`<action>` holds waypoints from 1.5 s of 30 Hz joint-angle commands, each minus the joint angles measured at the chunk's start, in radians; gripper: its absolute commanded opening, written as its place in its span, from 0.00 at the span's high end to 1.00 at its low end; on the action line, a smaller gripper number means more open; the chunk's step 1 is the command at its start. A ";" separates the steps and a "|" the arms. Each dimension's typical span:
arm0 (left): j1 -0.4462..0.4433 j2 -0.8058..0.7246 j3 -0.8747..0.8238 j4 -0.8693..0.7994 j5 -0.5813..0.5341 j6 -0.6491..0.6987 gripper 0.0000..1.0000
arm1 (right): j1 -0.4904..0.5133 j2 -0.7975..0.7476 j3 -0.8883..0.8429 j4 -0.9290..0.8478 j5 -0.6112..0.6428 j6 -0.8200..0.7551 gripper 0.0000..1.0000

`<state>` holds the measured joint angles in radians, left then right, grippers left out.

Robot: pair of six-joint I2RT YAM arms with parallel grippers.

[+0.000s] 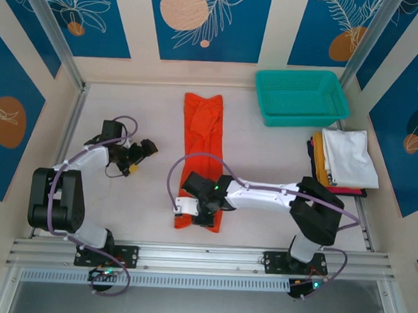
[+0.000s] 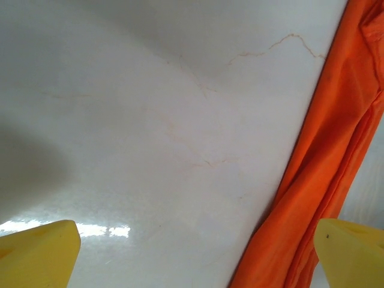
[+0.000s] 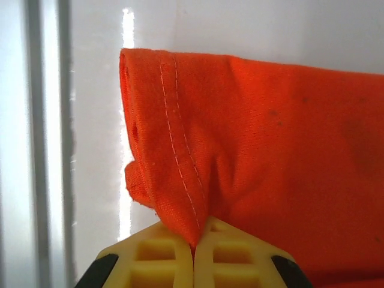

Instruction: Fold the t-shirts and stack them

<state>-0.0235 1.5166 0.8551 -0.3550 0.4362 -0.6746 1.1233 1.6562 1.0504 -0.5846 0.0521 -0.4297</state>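
Note:
An orange-red t-shirt (image 1: pixel 202 138) lies folded into a long narrow strip down the middle of the table. My right gripper (image 1: pixel 205 214) is shut on its near hem; in the right wrist view the yellow fingers (image 3: pixel 165 255) pinch the stitched hem of the orange-red t-shirt (image 3: pixel 252 156). My left gripper (image 1: pixel 142 152) stands open to the left of the strip, its yellow fingertips (image 2: pixel 39 252) spread over bare table, with the shirt's edge (image 2: pixel 324 162) by the right one. A stack of folded t-shirts (image 1: pixel 343 161), white on top, sits at the right.
A teal mesh basket (image 1: pixel 301 97) stands at the back right, just behind the folded stack. The metal rail (image 1: pixel 203 259) runs along the near table edge. Walls close in on the left, right and back.

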 commanded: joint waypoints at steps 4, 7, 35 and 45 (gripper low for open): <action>0.011 0.016 -0.011 0.046 0.049 -0.010 0.00 | -0.062 -0.065 0.041 -0.120 -0.023 -0.051 1.00; 0.011 0.015 -0.012 0.054 0.051 -0.009 0.00 | -0.116 -0.044 0.091 -0.125 0.009 -0.110 1.00; 0.011 0.045 -0.050 0.103 0.071 -0.013 0.00 | -0.417 0.275 0.466 -0.012 0.110 -0.308 1.00; 0.011 0.047 -0.042 0.098 0.071 -0.013 0.00 | -0.456 0.372 0.565 -0.006 0.124 -0.334 1.00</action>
<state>-0.0235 1.5509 0.8188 -0.2676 0.4831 -0.6815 0.6792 2.0056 1.5703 -0.5957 0.1650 -0.7387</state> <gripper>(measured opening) 0.998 0.074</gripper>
